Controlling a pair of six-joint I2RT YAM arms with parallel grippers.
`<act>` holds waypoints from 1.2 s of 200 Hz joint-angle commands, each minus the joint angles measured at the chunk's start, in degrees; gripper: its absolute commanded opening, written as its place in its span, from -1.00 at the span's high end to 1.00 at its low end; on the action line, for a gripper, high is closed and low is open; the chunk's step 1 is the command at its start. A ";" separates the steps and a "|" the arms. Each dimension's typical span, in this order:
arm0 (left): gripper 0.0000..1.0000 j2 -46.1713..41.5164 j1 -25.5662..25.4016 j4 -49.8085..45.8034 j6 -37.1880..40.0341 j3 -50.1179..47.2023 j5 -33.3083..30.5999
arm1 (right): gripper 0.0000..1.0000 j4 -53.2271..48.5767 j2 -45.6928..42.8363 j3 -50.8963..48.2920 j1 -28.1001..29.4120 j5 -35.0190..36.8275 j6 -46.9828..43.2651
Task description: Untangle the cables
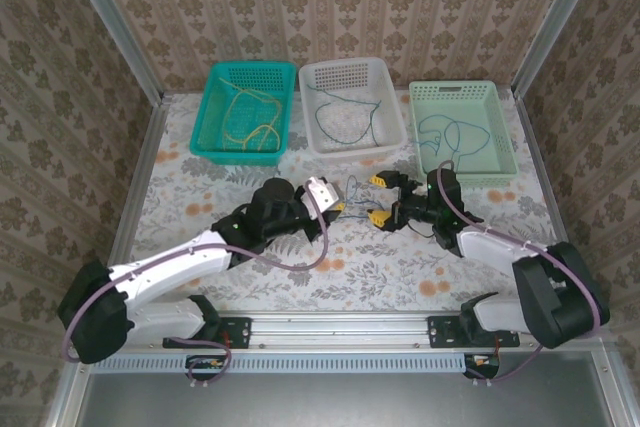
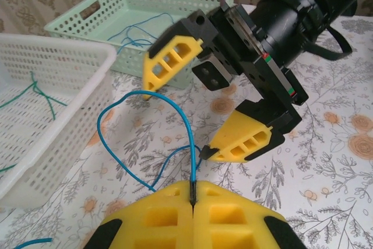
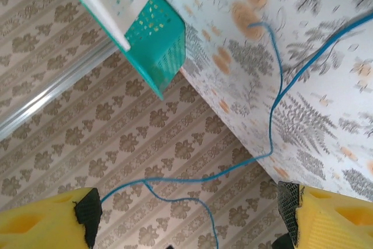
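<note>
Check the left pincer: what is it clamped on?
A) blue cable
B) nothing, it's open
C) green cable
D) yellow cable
A: in the left wrist view the left pincer is shut, with the blue cable pinched in the seam at its tip and rising from there in a loop.

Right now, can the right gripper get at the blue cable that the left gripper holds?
Probably yes: the right gripper stands open, the blue cable runs between its jaws, and nothing blocks the way.
</note>
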 commanded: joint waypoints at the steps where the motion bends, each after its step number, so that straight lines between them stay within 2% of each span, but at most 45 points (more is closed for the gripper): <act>1: 0.91 1.49 -1.21 4.04 4.04 3.14 0.02 | -0.66 -5.26 -2.79 0.74 3.00 4.08 3.01; 48: 0.91 4.94 -3.25 6.14 7.23 6.53 -1.18 | -0.68 1.17 -1.77 -2.08 8.75 11.75 9.10; 70: 0.91 5.24 -4.65 7.38 8.27 6.73 -3.05 | -0.68 7.39 0.16 -2.57 11.08 15.18 12.84; 105: 0.90 5.18 -6.58 8.74 8.22 6.06 -5.07 | -0.67 11.05 1.12 -3.82 11.17 20.38 14.55; 122: 0.90 5.00 -6.96 8.80 7.04 5.36 -7.73 | -0.66 13.09 1.88 -3.87 10.94 19.97 14.04; 173: 0.90 7.19 -6.43 5.58 1.75 7.01 -13.32 | -0.67 4.73 -0.31 -4.00 12.16 15.55 9.07; 202: 0.90 9.19 -5.38 3.40 -2.06 8.40 -13.66 | -0.59 -1.19 -7.96 -9.13 12.17 17.51 9.32; 240: 0.90 9.21 -5.38 5.88 -3.76 7.19 -12.30 | -0.52 -7.34 -18.47 -13.32 10.18 20.65 9.99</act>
